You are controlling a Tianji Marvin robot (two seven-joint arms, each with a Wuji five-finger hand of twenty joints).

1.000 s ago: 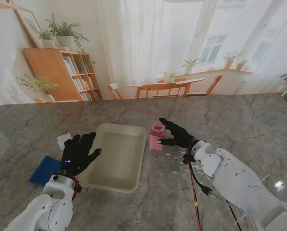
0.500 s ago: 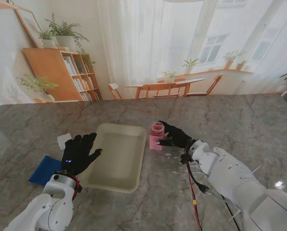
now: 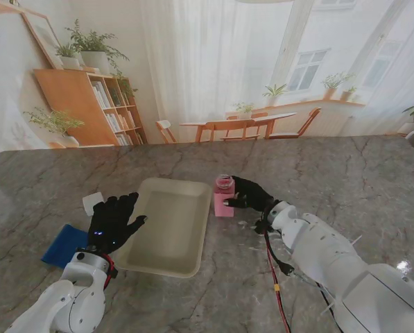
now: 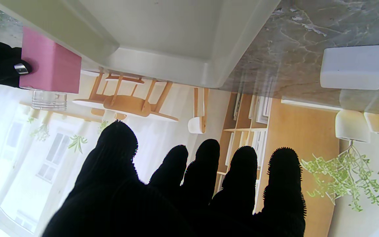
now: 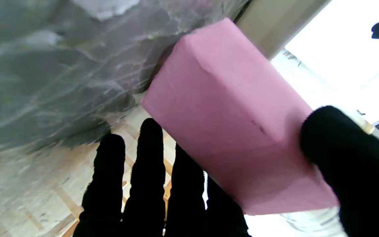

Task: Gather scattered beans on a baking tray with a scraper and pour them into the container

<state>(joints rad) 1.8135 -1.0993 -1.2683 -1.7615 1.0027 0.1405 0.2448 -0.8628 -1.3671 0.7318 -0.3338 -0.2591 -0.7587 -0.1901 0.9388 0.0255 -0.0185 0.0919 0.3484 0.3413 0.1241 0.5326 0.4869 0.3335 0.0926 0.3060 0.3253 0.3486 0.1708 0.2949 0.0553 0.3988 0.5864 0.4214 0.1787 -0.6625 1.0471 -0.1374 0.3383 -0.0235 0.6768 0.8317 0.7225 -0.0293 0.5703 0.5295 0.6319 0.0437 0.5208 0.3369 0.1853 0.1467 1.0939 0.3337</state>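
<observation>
Blue cloth: flat on the table, just outboard of my left hand, touching nothing I am using.
White block: small pale box beyond the left fingertips, apart from them; possibly the scraper, but I cannot tell.
Left hand: released, fingers spread, palm down over the near left rim of the baking tray; it holds nothing. No change here over the last second.
Baking tray: cream, shallow, rounded corners, lying between my two hands. I can make out no beans on its floor in either view that shows it; they may be too small to see.
Container: pink square-sided body with a clear ribbed neck, upright, just beside the tray's right rim.
Right hand: a second ago it hung open just short of the container; it has since moved in, and the thumb now presses one pink face with the fingers alongside another. I read it as grasping the container, though the grip looks light.
Meaning for the task: the container is being secured first; gathering and pouring are not yet begun.
</observation>
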